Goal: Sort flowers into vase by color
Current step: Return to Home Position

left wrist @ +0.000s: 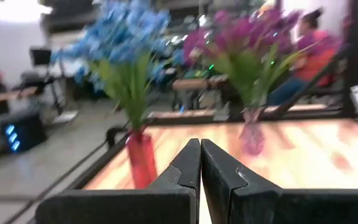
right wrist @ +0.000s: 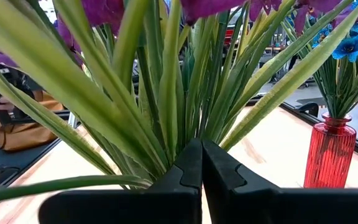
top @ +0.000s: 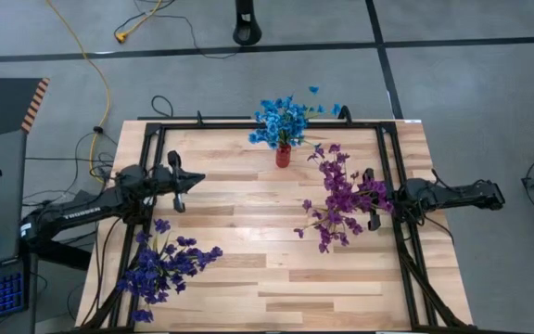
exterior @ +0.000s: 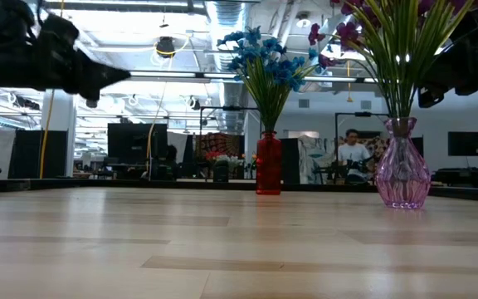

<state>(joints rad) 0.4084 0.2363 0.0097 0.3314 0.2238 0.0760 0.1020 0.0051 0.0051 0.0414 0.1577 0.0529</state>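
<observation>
Right pincer point(right wrist: 201, 144), fingers pressed together and gripping nothing, is pointing straight into the upright green stems point(right wrist: 166, 93) of the magenta flowers point(top: 341, 195), which are standing just ahead of it in the pink glass vase point(exterior: 402, 170); whether tip and stems are touching cannot be told. A clean retreat is therefore calling for a pull directly backward, along the pincer's own axis, not sideways. Farther on, the blue flowers point(top: 281, 121) are standing in the red vase point(right wrist: 330, 152) near the counter's point(top: 276, 278) far edge. Left pincer point(left wrist: 200, 143), likewise closed and empty, is hovering at the left side, near the violet flowers point(top: 165, 264) at the near left corner; all 3 bunches are standing apart by colour.
</observation>
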